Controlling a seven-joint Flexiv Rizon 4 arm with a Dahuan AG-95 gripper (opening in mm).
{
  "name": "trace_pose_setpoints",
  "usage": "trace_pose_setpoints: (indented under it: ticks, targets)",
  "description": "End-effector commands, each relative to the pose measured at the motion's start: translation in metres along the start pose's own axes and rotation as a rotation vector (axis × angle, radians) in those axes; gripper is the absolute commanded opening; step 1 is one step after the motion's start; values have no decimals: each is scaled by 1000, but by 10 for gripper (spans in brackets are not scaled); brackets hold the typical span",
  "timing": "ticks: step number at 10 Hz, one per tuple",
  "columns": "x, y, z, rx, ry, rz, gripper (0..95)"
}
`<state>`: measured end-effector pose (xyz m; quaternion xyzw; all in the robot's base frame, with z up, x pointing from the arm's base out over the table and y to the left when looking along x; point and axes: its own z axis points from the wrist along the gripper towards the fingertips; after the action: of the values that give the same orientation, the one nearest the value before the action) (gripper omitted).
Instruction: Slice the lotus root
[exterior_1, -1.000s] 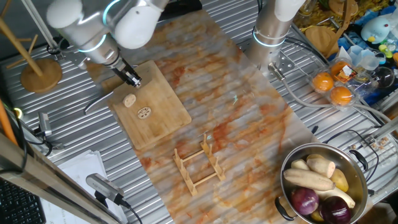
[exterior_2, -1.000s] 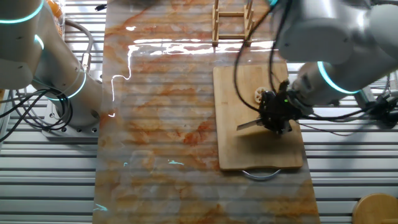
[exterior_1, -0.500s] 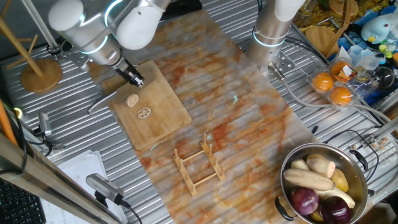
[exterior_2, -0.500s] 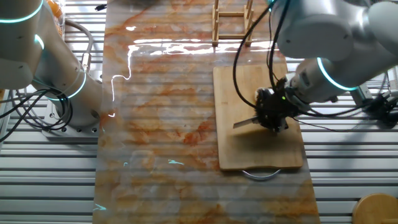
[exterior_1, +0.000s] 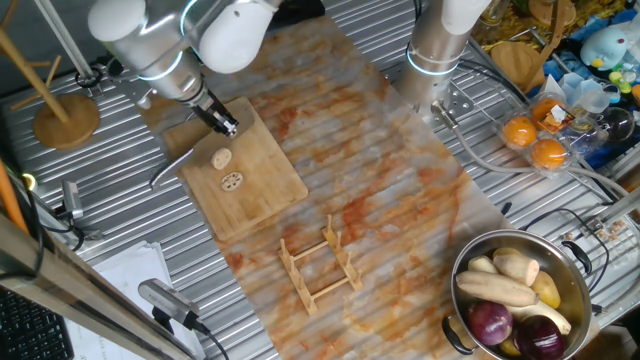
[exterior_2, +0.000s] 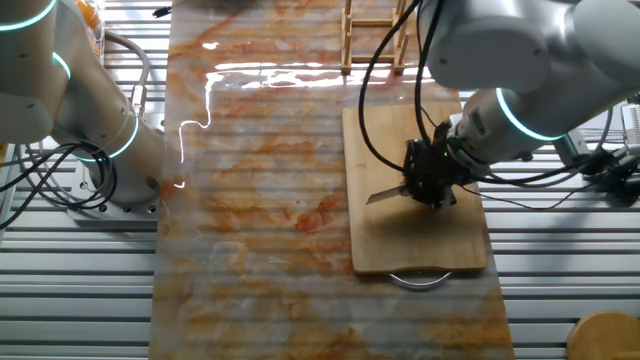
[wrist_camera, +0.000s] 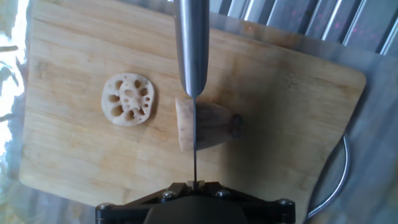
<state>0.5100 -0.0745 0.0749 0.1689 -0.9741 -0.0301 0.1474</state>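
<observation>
Our pincer is pinching a knife, whose edge lies across the long axis of the lotus root; the root rests on the cutting board, directly below the blade, beside one cut slice

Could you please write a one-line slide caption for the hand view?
Knife blade held in the gripper lines up across the lotus root chunk, one cut slice lying beside it on the bamboo cutting board.
</observation>
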Motion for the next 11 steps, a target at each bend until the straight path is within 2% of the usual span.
trace_pose_setpoints:
  ticks: [1, 3, 4, 6, 7, 11]
  targets:
    - [0, 1, -1, 8, -15, -3, 0]
    - [-1, 1, -1, 22, -46, -15, 0]
    - [-1, 0, 0, 32, -75, -22, 0]
    - [-1, 0, 1, 41, -96, -24, 0]
    - [-1, 0, 1, 43, -103, -27, 190]
    - [-2, 0, 0, 59, -148, -7, 190]
